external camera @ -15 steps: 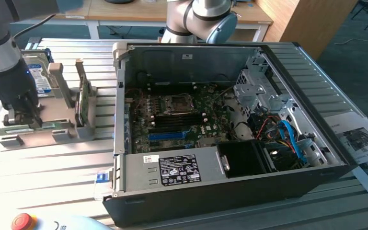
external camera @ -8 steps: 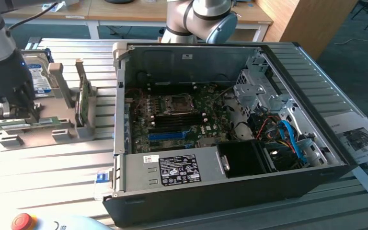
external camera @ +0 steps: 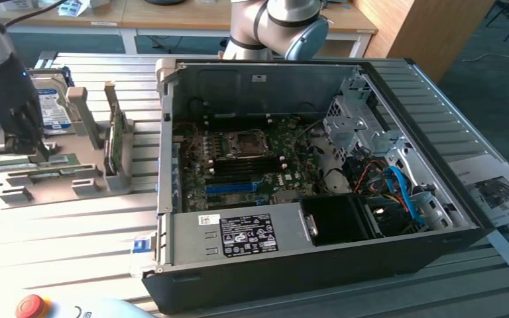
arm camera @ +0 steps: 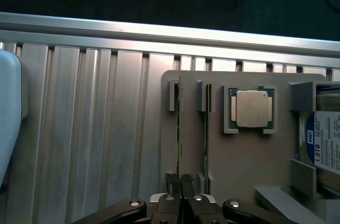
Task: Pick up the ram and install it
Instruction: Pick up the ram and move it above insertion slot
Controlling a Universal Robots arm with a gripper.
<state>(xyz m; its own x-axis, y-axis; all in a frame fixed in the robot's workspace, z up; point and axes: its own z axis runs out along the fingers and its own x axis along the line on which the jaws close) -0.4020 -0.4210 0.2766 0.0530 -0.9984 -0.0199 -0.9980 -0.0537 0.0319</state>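
A: So, where does the ram (arm camera: 179, 128) sit?

B: On edge in the gripper, above the grey holder (arm camera: 244, 165), at the exterior view's left, well apart from the open computer case (external camera: 325, 265). The gripper (arm camera: 183, 203) has its jaws drawn narrow, pinching the stick's thin upper edge.

A: What worries you?

B: The hold is on a sliver of board. If it is off-centre, I think the stick could tilt when moved and catch on the holder's end posts, or slip free in transit.

A: And its neighbours?

B: A second stick (arm camera: 206, 134) stands just beside it, and a sideways drift could knock that one. The processor (arm camera: 252, 109) and the hard drive (arm camera: 325, 141) lie farther along the holder, so they look less exposed.

A: And at the case?

B: The motherboard (external camera: 254, 165) looks like the tight spot. A tilted stick would meet its socket crooked, and pressing then could strain both. The cables (external camera: 396, 185) at the case's right crowd the approach too.
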